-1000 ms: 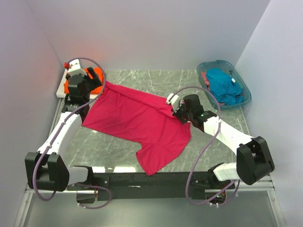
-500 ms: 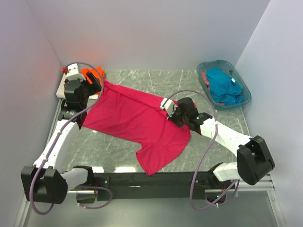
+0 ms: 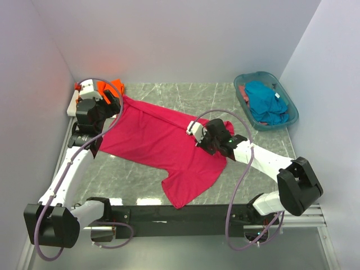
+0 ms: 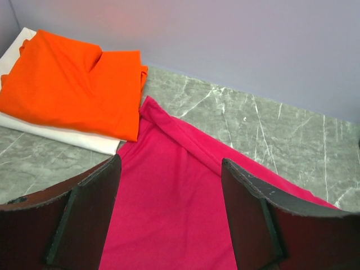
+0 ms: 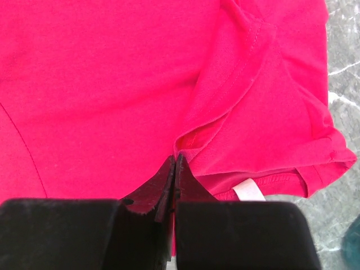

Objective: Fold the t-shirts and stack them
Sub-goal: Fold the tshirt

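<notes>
Right gripper (image 5: 176,160): fingers pressed together, pinching a fold of the red shirt (image 5: 101,84) by its collar. Left gripper (image 4: 169,180): spread and empty over the shirt's ten-o'clock corner, beside the orange shirt (image 4: 73,84). The red shirt lies mid-table (image 3: 169,93). It looks light and limp, so it is probably best held by hems or corners.

Right gripper (image 5: 175,160) pinched shut on magenta-red t-shirt (image 5: 101,84) fold (white neck label (image 5: 249,189) just beside); marble table (image 5: 344,56) at right.

Light: bright, even, diffuse.
Shadows: faint, soft-edged.
Glare: pale patches on table (image 3: 135,201), lower centre, top view.
Tint: orange glow on wall (image 4: 129,22), upper left.
Focus: fingers (image 5: 84,230) blurred, bottom edge.
</notes>
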Robot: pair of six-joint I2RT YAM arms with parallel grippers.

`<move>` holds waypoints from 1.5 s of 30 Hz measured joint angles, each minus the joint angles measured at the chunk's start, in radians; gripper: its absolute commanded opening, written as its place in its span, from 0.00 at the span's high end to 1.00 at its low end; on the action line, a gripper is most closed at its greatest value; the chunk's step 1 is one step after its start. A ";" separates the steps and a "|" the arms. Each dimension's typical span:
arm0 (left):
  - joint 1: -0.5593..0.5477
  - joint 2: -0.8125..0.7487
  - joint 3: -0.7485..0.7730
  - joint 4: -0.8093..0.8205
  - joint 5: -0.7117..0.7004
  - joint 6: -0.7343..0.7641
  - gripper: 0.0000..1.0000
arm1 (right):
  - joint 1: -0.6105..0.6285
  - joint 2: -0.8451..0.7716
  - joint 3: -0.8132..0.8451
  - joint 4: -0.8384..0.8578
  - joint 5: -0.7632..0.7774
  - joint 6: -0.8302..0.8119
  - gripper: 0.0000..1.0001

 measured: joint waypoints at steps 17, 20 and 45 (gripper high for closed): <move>0.000 0.000 -0.013 -0.004 0.008 0.000 0.23 | 0.044 0.000 0.000 -0.026 -0.008 -0.016 1.00; 0.000 0.000 -0.014 -0.005 0.010 0.000 0.23 | 0.049 0.000 0.000 -0.029 -0.008 -0.016 1.00; 0.000 -0.002 -0.017 -0.006 0.011 0.000 0.23 | 0.098 0.063 0.032 -0.117 -0.102 -0.066 0.71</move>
